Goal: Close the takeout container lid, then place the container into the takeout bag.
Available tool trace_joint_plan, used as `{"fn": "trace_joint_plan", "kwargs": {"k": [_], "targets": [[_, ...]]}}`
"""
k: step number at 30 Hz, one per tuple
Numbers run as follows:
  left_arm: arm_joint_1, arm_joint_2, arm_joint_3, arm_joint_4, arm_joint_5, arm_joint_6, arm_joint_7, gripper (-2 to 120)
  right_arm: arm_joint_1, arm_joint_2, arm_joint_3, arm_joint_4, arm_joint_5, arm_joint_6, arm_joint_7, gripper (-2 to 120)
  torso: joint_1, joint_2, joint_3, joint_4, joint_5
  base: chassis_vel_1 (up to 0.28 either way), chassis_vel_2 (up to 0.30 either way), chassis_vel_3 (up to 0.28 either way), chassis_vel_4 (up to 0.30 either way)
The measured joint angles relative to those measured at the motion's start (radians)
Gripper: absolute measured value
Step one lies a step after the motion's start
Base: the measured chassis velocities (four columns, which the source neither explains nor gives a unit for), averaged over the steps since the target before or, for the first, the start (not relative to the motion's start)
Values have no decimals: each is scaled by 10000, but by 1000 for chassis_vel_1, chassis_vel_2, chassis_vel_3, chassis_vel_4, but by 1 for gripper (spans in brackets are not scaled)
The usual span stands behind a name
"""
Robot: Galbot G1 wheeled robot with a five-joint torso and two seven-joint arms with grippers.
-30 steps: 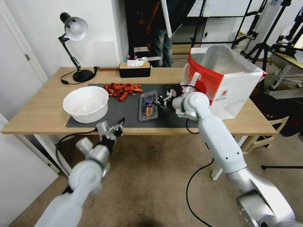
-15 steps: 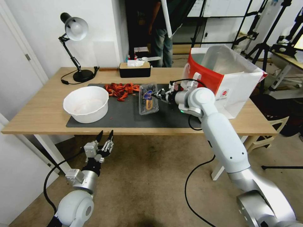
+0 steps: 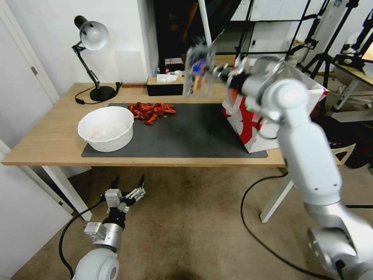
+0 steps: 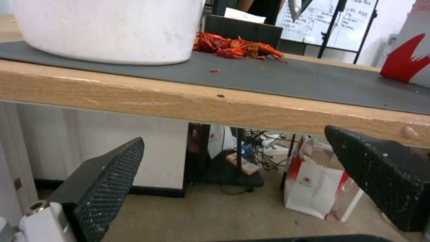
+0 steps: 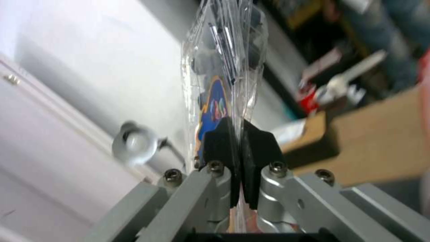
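- Right claw point(image 3: 218, 72) was raised well above the wooden tabletop point(image 3: 46, 140), pressed together on 1 edge of the small clear thin-plastic clamshell takeout container point(image 3: 198, 72). The right wrist view showed both black pads point(image 5: 219, 144) nipping the thin plastic rim with no gap between them.
- The container hung in the air, on edge rather than flat, just beside the near-left corner of the large red-and-white paper takeout bag point(image 3: 248, 128) and above the far edge of the dark grey mat point(image 3: 194, 136). It touched neither.
- Risk 1: the grip was on a narrow strip of flimsy plastic. Judged likely to slip or peel out if the arm swung sharply.
- Risk 2: the 2 shells looked closed, but I could not tell whether the lid was latched. Held on edge, an unlatched lid could gape and spill the dark berries.
- Risk 3: the container could catch the bag's rim on the way in and tip or crumple the light paper bag.
- Container appearance: transparent, creased and glinting, with a blue-and-orange label point(image 5: 215, 101) and dark contents.
- Left claw point(image 3: 127, 186) hung below the tabletop edge, fingers point(image 4: 107, 178) spread, holding nothing.
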Motion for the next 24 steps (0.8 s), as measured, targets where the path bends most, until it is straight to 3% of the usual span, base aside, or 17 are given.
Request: {"fn": "trace_joint_plan", "kwargs": {"k": [13, 24], "targets": [[-43, -38, 80, 35, 6, -107, -3, 100, 44, -1621, 1342, -292, -2122, 88, -656, 0, 3, 0, 0, 1, -1, 0, 0, 0, 0], [-154, -54, 157, -11, -49, -114, -47, 100, -1485, -2389, 1947, -208, -3168, -144, -915, 0, 2, 0, 0, 0, -1, 0, 0, 0, 0]]}}
